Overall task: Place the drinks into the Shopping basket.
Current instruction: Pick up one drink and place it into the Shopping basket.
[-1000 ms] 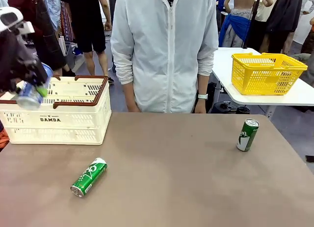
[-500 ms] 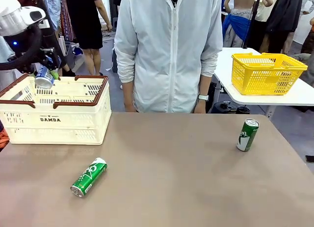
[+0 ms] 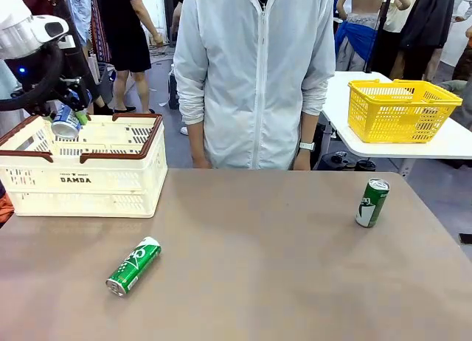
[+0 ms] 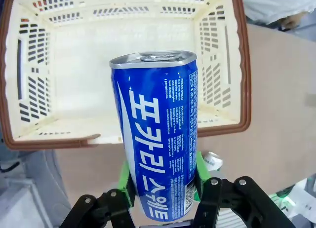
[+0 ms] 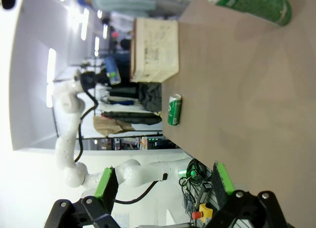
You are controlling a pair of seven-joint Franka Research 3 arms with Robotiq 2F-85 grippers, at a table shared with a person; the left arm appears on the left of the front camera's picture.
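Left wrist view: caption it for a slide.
Left end effector holds a blue-and-white drink can over the cream Shopping basket.

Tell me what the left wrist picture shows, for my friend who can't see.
The left gripper holds a blue and white can between its green pads, over the open Shopping basket. The basket is cream with a brown rim and sits on a brown table.

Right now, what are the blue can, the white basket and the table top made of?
Blue can: looks like thin metal, probably aluminium; its top is shiny silver and its side is glossy with print.
White basket: looks like hard plastic, matt cream, with moulded slots and a brown rim.
Table top: smooth, matt, brownish grey; maybe laminate, but I can't tell for sure.
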